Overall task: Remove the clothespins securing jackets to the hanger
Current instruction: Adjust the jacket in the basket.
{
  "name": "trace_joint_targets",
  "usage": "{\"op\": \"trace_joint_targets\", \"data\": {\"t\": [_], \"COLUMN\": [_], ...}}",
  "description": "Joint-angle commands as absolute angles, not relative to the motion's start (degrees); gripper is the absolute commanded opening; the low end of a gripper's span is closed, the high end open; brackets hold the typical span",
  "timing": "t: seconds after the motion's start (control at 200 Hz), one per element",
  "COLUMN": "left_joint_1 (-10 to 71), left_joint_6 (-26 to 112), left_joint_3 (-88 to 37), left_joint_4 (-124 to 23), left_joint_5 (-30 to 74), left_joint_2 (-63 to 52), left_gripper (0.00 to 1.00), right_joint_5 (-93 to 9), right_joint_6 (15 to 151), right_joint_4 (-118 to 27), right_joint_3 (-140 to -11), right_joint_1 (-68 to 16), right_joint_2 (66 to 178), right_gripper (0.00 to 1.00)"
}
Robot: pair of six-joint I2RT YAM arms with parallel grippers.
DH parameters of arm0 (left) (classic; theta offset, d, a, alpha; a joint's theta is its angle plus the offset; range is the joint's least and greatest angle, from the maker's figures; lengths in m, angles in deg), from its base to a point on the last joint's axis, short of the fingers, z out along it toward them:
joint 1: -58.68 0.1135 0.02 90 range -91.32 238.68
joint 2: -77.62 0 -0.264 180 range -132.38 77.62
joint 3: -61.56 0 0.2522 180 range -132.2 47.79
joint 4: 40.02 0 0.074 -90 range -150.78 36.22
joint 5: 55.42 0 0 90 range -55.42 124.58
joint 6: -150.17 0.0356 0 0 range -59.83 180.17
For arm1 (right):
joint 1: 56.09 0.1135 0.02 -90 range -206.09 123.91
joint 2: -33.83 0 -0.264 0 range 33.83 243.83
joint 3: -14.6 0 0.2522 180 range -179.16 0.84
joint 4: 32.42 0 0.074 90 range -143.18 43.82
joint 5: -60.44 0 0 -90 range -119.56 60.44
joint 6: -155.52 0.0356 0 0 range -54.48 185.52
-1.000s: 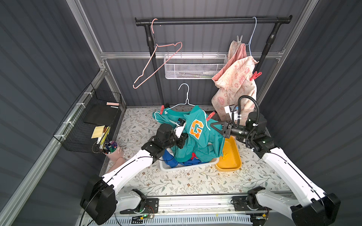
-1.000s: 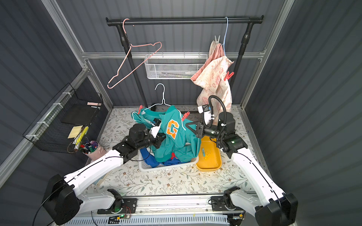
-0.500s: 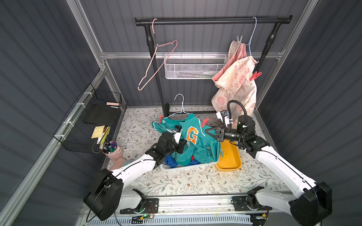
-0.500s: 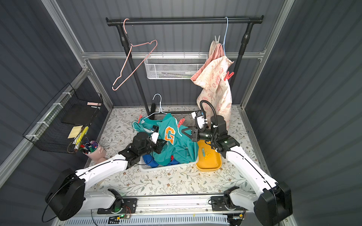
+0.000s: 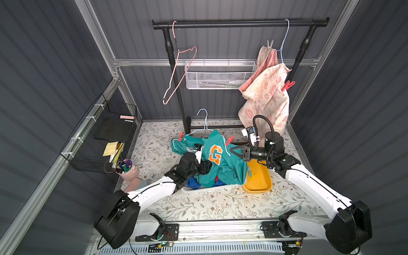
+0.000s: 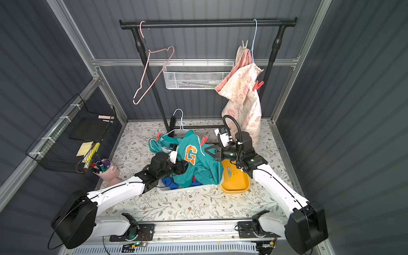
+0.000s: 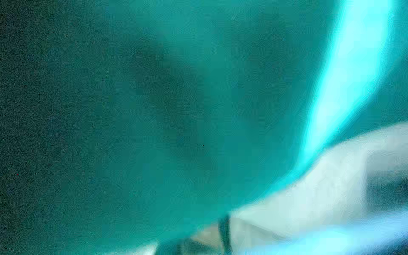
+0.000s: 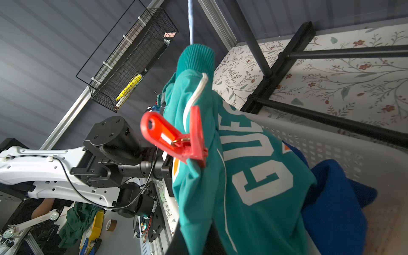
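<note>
Looking down into a small booth with a flowered table, two white robot arms reach in from the near edge.

The left gripper (image 5: pixel 205 166) is pressed into a teal jacket (image 5: pixel 227 165). Cloth hides its fingers and its wrist camera shows only blurred teal, so how far open it is cannot be told. The right gripper (image 5: pixel 231 150) is closed at the jacket's shoulder and seems to pinch the cloth and hold it up.

The teal jacket droops over a white basket (image 5: pixel 207 189), on top of a blue jacket (image 5: pixel 193 182) lying inside. Just beside the basket, a yellow tray (image 5: pixel 262 183) holds a loose teal clothespin (image 5: pixel 249 171) and a yellow clothespin (image 5: pixel 254 175).

On the teal jacket's wire hanger (image 5: pixel 204 119), a left red clothespin (image 5: pixel 180 136) and a right red clothespin (image 8: pixel 174 136) clamp one shoulder each.

At the back, a black rail (image 5: pixel 231 22) carries a bare pink hanger (image 5: pixel 178 72) and a cream jacket (image 5: pixel 265 97). Its hanger (image 5: pixel 283 33) has a pale clothespin (image 5: pixel 269 43) and a third red clothespin (image 5: pixel 287 85).

In all there are three jackets, three hangers and six clear clothespins, four of them clamped on.

The clothespins look light, stiff and smooth. They are probably best taken by squeezing the two flared tails, then drawing the clip off. The jacket is soft and floppy and likely to sag or swing unless it is steadied.
</note>
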State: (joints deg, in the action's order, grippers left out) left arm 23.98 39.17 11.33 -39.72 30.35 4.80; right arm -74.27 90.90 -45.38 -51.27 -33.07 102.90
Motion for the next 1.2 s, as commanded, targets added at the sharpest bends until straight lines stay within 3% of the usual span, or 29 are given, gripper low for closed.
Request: {"op": "trace_joint_targets", "data": {"t": [0.0, 0.115, 0.535, 0.84, 0.925, 1.196], "left_joint_1": [24.1, 24.1, 24.1, 24.2, 24.1, 24.1], "left_joint_6": [38.0, 37.5, 33.7, 38.1, 38.8, 36.3], "left_joint_3": [9.3, 7.0, 1.2, -3.3, -1.7, 6.3], "left_joint_4": [-46.4, -48.2, -56.7, -59.3, -57.2, -45.0], "left_joint_5": [35.7, 38.3, 45.5, 42.0, 39.1, 33.8], "left_joint_2": [9.1, 13.0, 19.5, 18.9, 17.4, 11.7], "left_gripper": [0.75, 0.84, 0.94, 0.86, 0.76, 0.58], "right_joint_5": [-74.5, -73.6, -71.1, -71.1, -71.0, -71.0], "right_joint_6": [89.4, 88.1, 86.9, 86.7, 86.7, 87.3], "right_joint_4": [-44.0, -45.6, -48.1, -48.1, -48.1, -47.7], "right_joint_3": [-51.0, -51.8, -54.2, -54.3, -54.4, -54.1], "right_joint_1": [-32.7, -32.7, -33.1, -33.2, -33.3, -34.7], "right_joint_2": [103.0, 103.0, 102.9, 103.0, 103.0, 102.8], "right_gripper": [0.00, 0.00, 0.00, 0.00, 0.00, 0.00]}}
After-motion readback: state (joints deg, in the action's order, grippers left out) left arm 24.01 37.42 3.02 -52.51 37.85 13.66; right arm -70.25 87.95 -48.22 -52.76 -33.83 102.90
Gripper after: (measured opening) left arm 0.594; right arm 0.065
